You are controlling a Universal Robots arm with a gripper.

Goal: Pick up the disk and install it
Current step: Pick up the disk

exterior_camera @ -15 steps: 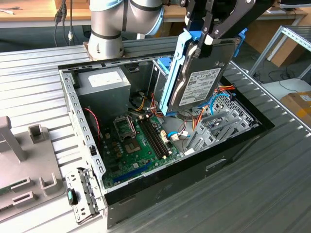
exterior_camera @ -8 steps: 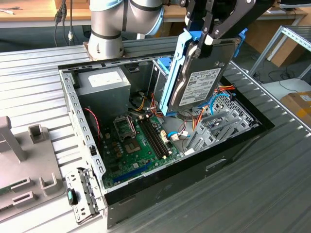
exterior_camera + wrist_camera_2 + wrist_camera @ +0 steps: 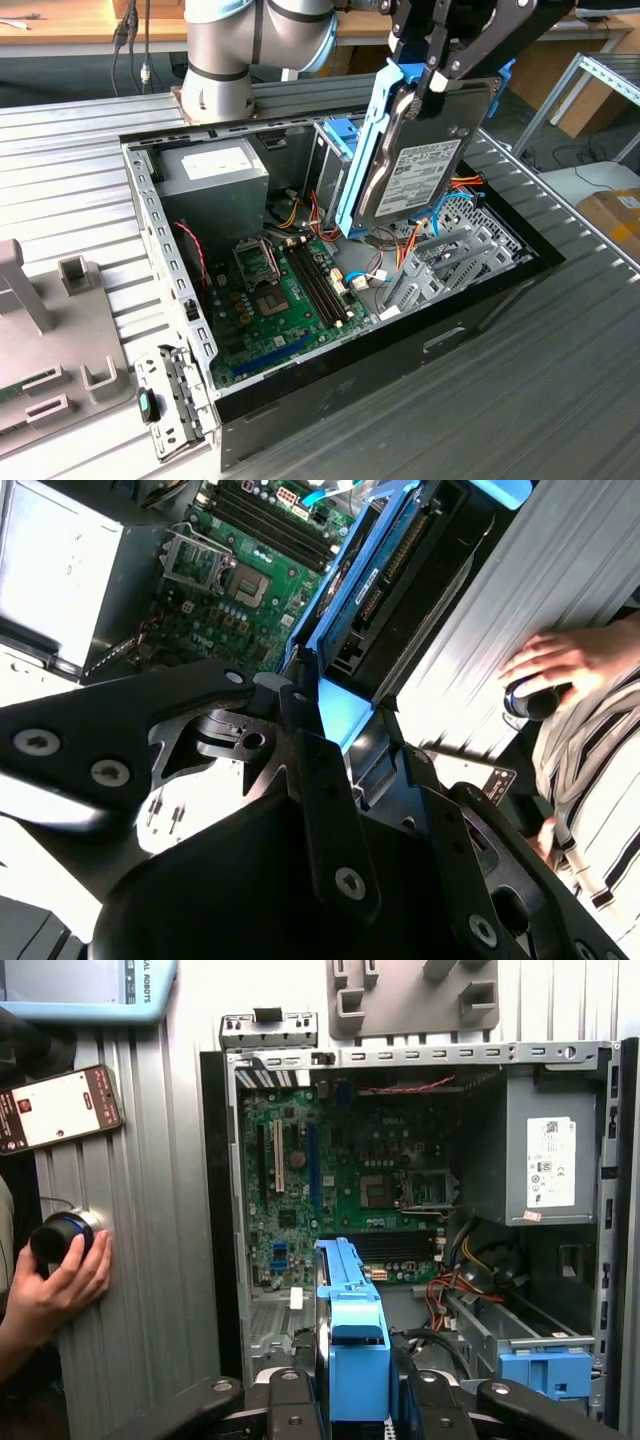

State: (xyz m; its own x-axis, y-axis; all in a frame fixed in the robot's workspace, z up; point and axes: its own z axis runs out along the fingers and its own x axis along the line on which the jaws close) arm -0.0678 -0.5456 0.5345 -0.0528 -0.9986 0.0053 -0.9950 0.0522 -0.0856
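Ribbed grey table; open black sheet-metal PC case on it, green mobo flat inside. Flat rect. disk, dark metal w/ white label, light-blue plastic bracket, hangs tilted above case; black gripper, fingers clamped on its top edge.

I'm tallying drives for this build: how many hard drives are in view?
1. The disk hangs tilted in the gripper above the open computer case. Others could be hidden inside the metal cage.

Ribbed grey metal tabletop, wooden desk behind, cardboard box at the exterior view's right.
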